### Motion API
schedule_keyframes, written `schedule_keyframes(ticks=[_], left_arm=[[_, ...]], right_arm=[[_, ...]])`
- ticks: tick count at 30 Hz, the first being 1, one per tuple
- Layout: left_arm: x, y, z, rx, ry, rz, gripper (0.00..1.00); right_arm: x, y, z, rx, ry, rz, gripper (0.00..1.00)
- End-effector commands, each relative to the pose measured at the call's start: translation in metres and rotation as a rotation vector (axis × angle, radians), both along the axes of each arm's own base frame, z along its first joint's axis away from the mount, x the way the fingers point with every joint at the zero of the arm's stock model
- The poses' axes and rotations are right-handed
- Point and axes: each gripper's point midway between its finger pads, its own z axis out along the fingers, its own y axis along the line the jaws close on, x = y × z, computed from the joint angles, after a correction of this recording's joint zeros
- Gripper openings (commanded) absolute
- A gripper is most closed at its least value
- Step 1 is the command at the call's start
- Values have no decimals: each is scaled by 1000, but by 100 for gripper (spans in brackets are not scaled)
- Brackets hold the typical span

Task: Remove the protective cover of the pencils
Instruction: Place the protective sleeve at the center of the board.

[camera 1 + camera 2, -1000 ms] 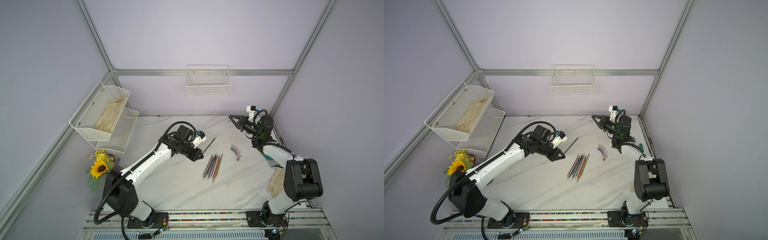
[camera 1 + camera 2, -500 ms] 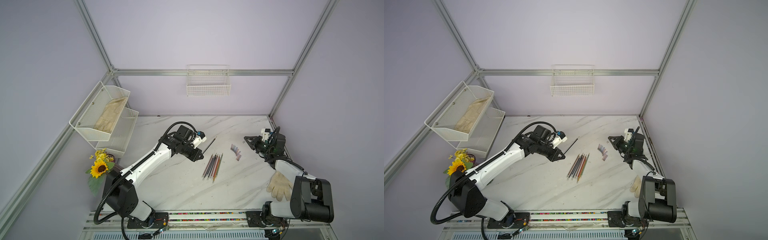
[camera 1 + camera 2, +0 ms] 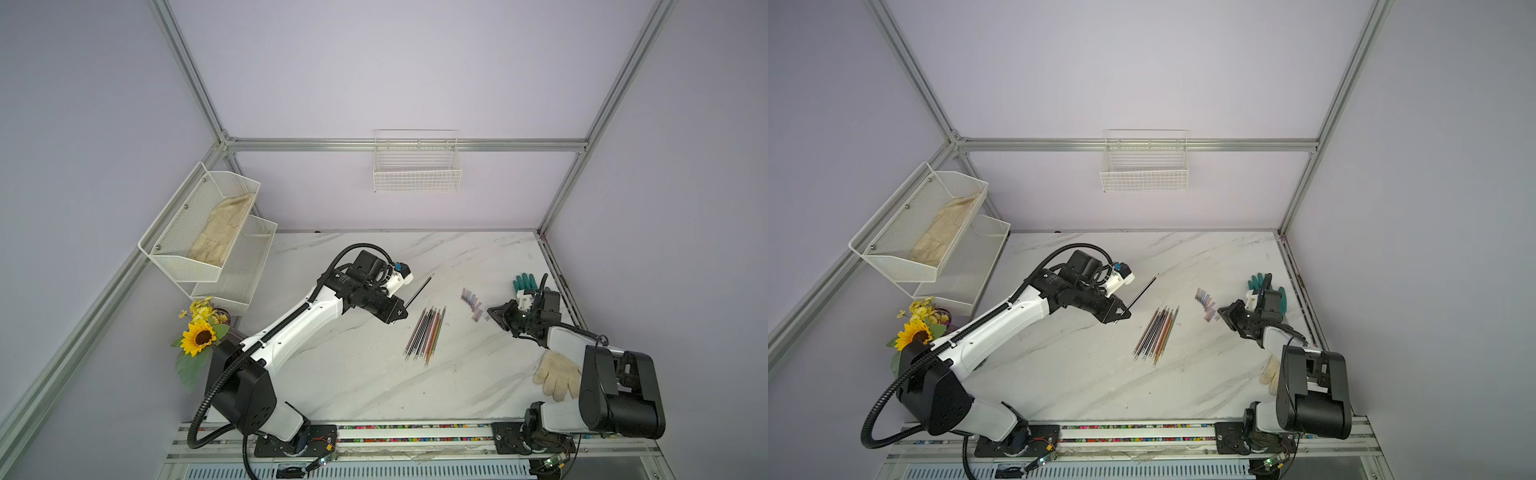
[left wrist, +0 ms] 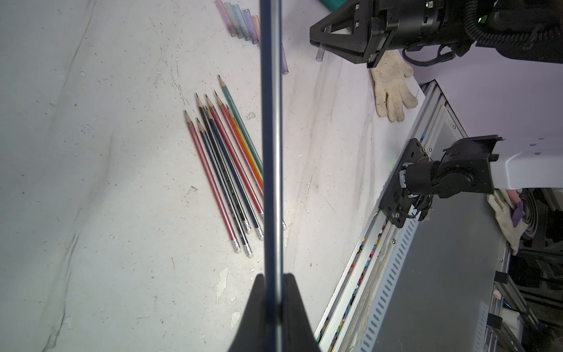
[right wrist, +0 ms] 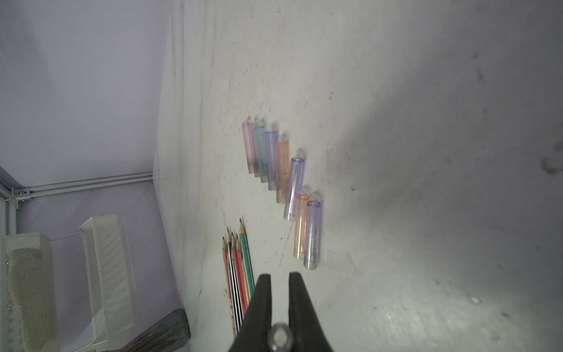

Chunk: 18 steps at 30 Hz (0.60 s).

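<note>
**Q:** What could go wrong from here?

**A:** Start with the marble table. It is smooth, so anything round set on it may roll. The left gripper is clenched on one end of a black pencil, held in the air above the table. That is a long lever on a thin grip, so I judge it could swivel or slip in the jaws. A careless lowering could also scatter the loose pencils lying just beside it. The right gripper is just beside the row of clear tinted covers, its jaws grasping one small clear cover. That piece is tiny and slick — it could pop free, or knock the row when it is set down.

**Q:** Which way do the pencils point?

**A:** The loose ones lie flat mid-table, bunched side by side, with their long axes running diagonally. Their sharpened tips point toward the far right, near the covers, and their eraser ends toward the front rail. The held pencil runs on much the same diagonal — out from the left jaws toward the far right. Its far end looks bare and pointed in both top views. The covers lie in a staggered row between the pencils and the right gripper.
</note>
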Motion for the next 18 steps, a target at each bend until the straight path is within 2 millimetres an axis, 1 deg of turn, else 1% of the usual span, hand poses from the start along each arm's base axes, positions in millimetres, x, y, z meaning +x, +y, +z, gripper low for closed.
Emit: schedule_keyframes(ticks=[1, 3, 6, 14, 15, 17, 18], left_arm=[[-3, -2, 5, -25, -2, -20, 0], [-3, -2, 4, -24, 0, -20, 0], [-3, -2, 4, -23, 1, -19, 0], [-2, -3, 3, -26, 7, -22, 0], [-2, -4, 3, -27, 6, -23, 0], [-2, -4, 3, -27, 6, -24, 0], [-2, -4, 3, -27, 6, -24, 0]], right_arm=[[-6, -2, -15, -19, 26, 3, 0], [-7, -3, -24, -22, 42, 0, 0], [-6, -4, -30, -18, 50, -6, 0], [2, -8, -34, -30, 49, -20, 0], [3, -8, -34, -28, 50, -19, 1], [4, -7, -36, -25, 54, -17, 7], [4, -7, -37, -25, 55, -17, 8]])
